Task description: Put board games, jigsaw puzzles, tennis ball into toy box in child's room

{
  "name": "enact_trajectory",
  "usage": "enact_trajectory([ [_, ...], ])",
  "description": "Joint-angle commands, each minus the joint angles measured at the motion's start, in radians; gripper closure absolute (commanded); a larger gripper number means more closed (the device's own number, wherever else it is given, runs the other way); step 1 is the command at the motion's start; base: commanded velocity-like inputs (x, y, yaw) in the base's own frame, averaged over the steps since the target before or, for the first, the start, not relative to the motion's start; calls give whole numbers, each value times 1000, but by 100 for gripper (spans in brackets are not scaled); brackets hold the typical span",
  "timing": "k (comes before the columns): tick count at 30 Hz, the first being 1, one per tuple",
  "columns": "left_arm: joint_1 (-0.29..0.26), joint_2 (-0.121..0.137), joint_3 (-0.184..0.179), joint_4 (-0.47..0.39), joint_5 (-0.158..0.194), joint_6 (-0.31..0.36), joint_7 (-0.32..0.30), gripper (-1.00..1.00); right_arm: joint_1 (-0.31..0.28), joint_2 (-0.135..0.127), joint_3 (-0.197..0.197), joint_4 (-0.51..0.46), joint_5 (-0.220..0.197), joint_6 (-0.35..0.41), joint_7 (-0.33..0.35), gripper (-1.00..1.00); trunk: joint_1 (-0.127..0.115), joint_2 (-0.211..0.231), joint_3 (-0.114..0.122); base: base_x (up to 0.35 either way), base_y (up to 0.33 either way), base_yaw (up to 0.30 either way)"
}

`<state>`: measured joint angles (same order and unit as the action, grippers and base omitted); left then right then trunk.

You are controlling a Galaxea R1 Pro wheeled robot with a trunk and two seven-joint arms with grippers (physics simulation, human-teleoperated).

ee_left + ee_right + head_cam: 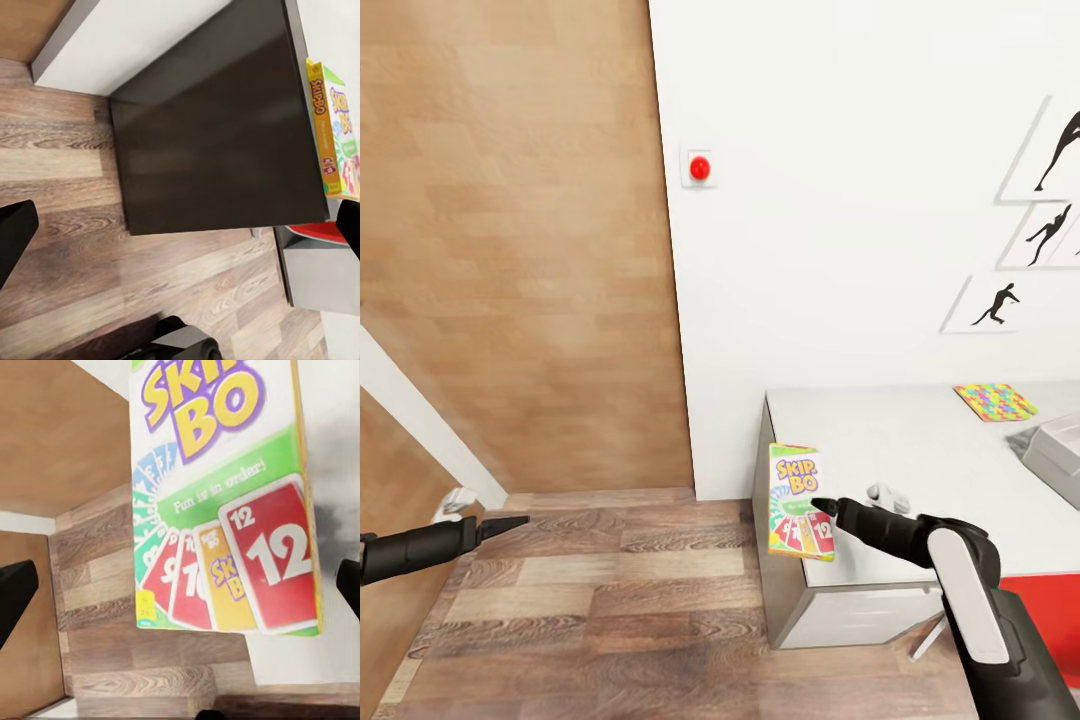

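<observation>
Overhanging the near left corner of the table (920, 450), the Skip-Bo box (797, 500) sits against the right gripper (828, 512); whether it is pinched cannot be told. Left gripper (510, 523) hovers over floor, fingers spread.

— What is my right pincer (826, 508) against?

— A printed, glossy-looking cardboard Skip-Bo box (798, 500), smooth-faced.

— And lower left of the frame?

— Brown wood-plank floor (610, 610) with clear grain, faintly sheened. The light grey desk top (920, 450) looks smooth and matt. My black arm casing appears plastic, satin.
</observation>
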<state>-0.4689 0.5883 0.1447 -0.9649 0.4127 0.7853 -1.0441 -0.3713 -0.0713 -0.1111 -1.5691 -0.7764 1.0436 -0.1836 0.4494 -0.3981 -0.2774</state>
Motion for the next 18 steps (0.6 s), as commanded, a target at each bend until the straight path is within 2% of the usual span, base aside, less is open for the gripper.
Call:
enact_trajectory([
  [1,-1,-1,-1,0,3,6,-1,-100,8,1,-2,-2,-16,1,-1,-100,1,-2,-1,0,0,-33],
  [6,-1,-4,-3,0,2,6,-1,-100,20,5,-5,4,-22,-17,38,-100,1,-2,6,0,0,-22],
  [11,-1,-19,-4,0,0,6,-1,-100,23,4,-1,7,-24,-86,64,-100,1,-2,14,0,0,-4],
  [18,-1,-34,-3,-1,-13,6,-1,-100,23,3,2,7,-24,-107,85,-100,1,-2,25,0,0,0],
])
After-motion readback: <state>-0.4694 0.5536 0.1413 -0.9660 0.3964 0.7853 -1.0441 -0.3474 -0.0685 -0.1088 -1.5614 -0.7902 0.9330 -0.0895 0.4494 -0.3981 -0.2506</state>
